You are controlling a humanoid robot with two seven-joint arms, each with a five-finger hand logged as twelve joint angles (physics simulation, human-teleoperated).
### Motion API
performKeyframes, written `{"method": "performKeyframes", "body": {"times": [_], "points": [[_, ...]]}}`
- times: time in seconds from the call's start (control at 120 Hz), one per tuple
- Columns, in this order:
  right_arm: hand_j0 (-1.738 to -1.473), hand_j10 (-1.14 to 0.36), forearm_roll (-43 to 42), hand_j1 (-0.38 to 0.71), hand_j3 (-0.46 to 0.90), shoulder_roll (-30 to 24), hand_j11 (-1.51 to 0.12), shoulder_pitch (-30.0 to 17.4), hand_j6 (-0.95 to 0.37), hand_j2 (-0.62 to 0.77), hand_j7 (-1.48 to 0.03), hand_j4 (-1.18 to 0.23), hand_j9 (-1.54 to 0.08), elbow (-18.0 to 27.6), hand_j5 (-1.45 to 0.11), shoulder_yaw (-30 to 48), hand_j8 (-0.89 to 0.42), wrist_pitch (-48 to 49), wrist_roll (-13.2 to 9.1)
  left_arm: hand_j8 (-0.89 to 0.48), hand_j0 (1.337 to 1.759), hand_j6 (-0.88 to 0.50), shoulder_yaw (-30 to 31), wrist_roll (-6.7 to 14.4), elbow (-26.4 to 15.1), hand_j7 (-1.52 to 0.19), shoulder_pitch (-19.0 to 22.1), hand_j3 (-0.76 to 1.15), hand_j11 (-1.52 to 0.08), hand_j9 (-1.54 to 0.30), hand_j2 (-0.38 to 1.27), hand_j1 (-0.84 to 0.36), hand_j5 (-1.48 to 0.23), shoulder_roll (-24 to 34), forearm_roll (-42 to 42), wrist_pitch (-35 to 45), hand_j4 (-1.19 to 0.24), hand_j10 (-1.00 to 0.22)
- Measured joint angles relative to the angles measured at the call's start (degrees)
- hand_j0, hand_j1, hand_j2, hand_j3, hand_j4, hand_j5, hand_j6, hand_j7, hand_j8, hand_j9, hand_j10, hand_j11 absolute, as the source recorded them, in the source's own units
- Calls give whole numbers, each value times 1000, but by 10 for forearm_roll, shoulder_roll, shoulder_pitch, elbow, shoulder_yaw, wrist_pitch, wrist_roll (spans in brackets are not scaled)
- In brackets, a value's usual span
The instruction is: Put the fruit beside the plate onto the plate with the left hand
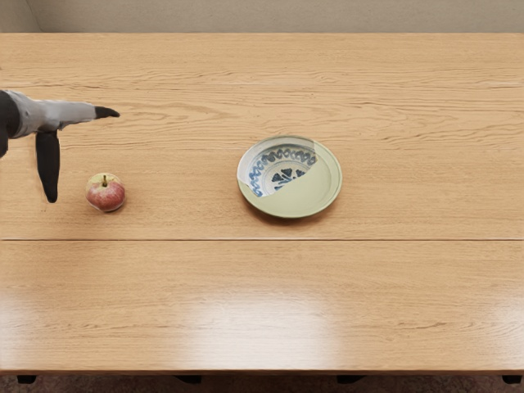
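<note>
Left hand (pixel 47 121) spread near apple (pixel 106 193); plate (pixel 290 177) well apart on table (pixel 262 303).

Left hand (pixel 37 119) at left edge — fingers (pixel 47 168) spread.

We see a wide wooden worktop (pixel 262 311). On its left side sits a small red apple (pixel 106 193) with a little stem on top. Our left hand (pixel 41 119) pokes in from the left edge, up and to the left of the apple, and it does not touch it. Its fingers (pixel 47 168) are spread out and hold nothing (one points right, one points down beside the apple). A pale green plate (pixel 318 185) with a blue pattern lies near the middle, well apart from the apple.
</note>
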Motion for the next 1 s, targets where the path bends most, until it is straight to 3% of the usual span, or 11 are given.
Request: {"method": "performKeyframes", "body": {"times": [0.05,0.133,0.358,0.683,1.0], "points": [[-1658,-15,0,-331,0,0,-20,0,-15,-3,-20,-15,-20,0,-20,0,-15,0,0,-10,1658,-10,4,0,8,-3,8,0,-2,-2,2,348,-3,-45,13,8,-8,-7],[-1658,-15,0,-331,0,0,-20,0,-15,-3,-20,-15,-20,0,-20,0,-15,0,0,-10,1658,-10,9,0,29,-4,24,0,-3,-3,2,348,-4,-63,44,16,-9,-8],[-1658,-15,0,-331,0,0,-20,1,-15,-3,-20,-15,-20,0,-20,0,-15,0,0,-44,1658,-45,18,0,49,-49,46,0,-48,-48,9,306,-49,-70,86,39,-43,-42],[-1658,-15,0,-331,0,0,-20,1,-15,-3,-20,-15,-20,0,-20,0,-15,0,0,-205,1658,-206,25,0,51,-258,94,0,-258,-258,42,113,-258,-84,133,102,-204,-203],[-1658,-15,0,-331,0,0,-20,1,-15,-3,-20,-15,-20,0,-20,0,-15,0,0,-241,1658,-242,28,0,51,-305,127,0,-304,-304,50,71,-305,-84,180,144,-240,-239]]}}
